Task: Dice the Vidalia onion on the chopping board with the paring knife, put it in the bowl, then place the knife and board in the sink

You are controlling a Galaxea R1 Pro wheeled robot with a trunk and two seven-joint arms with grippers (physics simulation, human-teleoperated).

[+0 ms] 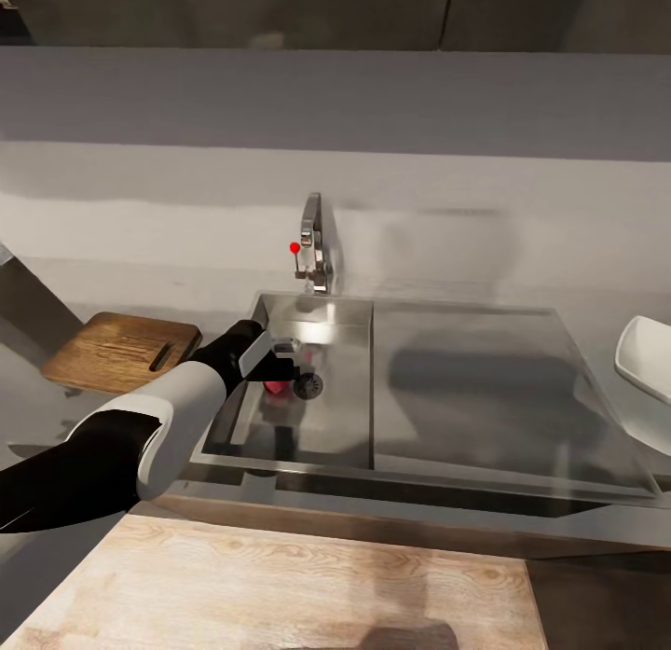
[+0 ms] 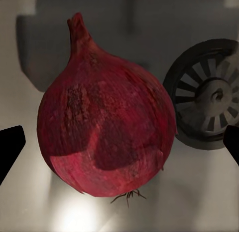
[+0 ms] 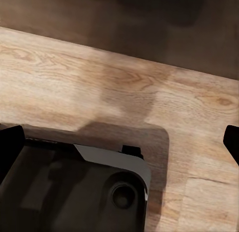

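Note:
The Vidalia onion, a dark red bulb with a stem tip, lies on the floor of the sink basin beside the round drain. My left gripper is down in the basin and open, one black fingertip on each side of the onion and clear of it. The chopping board rests on the countertop left of the sink. At the right edge stands the white bowl. My right gripper is open and empty over the wooden floor. The paring knife is partly hidden by my left arm.
A chrome tap with a red knob rises behind the basin. The flat drainboard lies between basin and bowl. Light wood flooring runs in front of the counter. The robot's dark base sits under the right gripper.

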